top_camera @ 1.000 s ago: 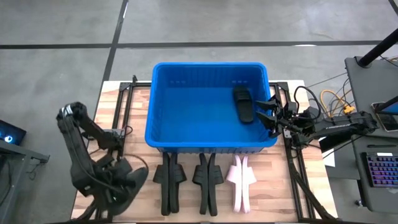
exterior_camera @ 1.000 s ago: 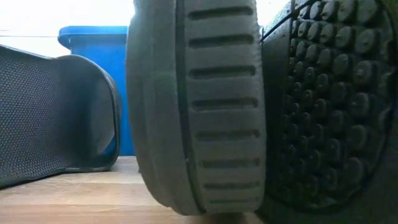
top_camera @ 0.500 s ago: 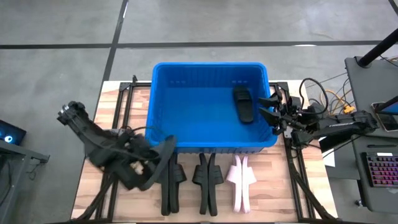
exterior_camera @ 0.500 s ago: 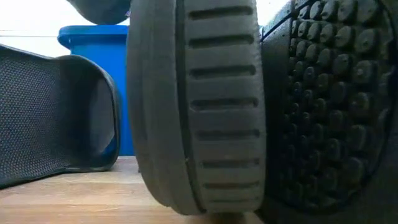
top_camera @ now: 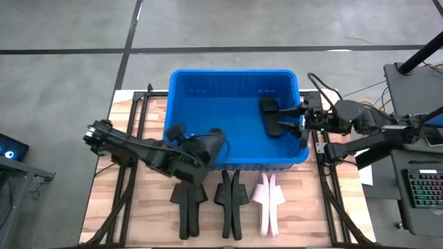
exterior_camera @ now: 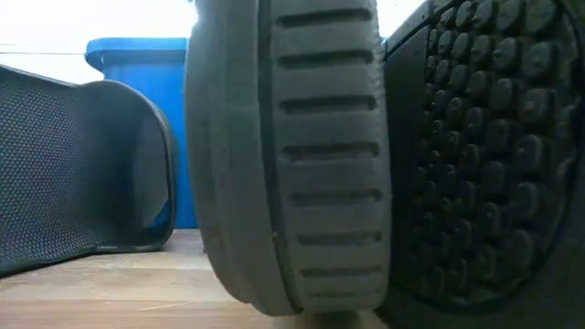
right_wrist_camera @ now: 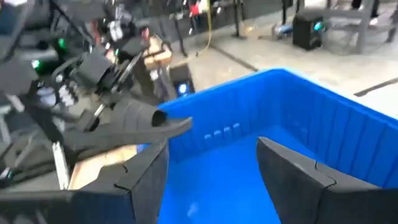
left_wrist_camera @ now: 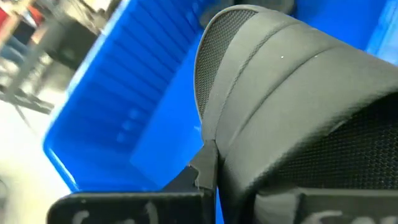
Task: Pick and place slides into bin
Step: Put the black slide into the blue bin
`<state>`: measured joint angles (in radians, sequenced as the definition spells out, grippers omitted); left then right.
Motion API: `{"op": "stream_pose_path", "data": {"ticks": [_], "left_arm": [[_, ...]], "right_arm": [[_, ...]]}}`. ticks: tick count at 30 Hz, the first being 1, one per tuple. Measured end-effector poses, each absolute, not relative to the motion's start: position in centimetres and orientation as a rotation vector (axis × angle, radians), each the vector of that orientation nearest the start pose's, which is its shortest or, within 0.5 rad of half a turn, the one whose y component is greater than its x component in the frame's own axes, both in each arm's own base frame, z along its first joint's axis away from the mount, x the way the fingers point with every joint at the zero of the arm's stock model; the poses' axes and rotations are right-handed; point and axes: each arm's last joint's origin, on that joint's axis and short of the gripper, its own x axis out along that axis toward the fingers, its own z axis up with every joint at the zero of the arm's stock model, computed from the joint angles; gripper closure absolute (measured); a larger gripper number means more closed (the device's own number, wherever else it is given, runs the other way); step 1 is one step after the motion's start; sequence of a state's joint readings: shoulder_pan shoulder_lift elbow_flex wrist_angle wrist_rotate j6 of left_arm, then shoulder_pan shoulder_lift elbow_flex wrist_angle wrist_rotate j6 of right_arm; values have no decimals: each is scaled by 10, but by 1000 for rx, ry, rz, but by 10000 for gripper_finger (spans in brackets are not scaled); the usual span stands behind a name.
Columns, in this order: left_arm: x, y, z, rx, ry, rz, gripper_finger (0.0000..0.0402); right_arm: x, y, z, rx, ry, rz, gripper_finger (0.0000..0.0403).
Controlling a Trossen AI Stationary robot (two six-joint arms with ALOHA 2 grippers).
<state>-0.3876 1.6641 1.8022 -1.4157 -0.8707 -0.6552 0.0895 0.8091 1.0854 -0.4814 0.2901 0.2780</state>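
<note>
This looks like a robotics lab or workshop. A wood-topped counter (top_camera: 138, 221) stands on a grey concrete floor (top_camera: 69, 41) marked with dark lines, cables (top_camera: 370, 111) trail to a side desk with a backlit keyboard (top_camera: 423, 190), and metal frames and lit electronics (right_wrist_camera: 43, 62) fill the room behind.

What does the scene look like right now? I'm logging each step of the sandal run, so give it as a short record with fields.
bin: blue tub at the table's far side
slide in bin: one black, near the right wall
carried slide: black, held by left gripper over the bin's near-left rim
right gripper: open, empty, above the bin's right side
black slides on table: four, standing on edge in two pairs in front of the bin
pink slides: a pair on edge, right of the black ones
</note>
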Motion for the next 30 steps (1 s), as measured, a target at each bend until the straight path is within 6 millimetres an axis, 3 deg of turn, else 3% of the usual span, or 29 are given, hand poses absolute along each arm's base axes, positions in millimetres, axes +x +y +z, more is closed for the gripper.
{"op": "stream_pose_path", "data": {"ticks": [7,15,20,25,30], "left_arm": [[313,-97,383,332,719,714,402],[334,-95,399,470,602,683,401],[342,-88,405,467,557,698,401],[343,-82,404,463,563,718,401],[342,-81,403,501,548,816,401]], "right_arm": [[167,10,420,181,217,-109,170],[204,20,414,139,240,130,170],[222,22,405,91,274,135,170],[227,22,402,62,286,119,175],[220,15,406,146,252,-84,179]]}}
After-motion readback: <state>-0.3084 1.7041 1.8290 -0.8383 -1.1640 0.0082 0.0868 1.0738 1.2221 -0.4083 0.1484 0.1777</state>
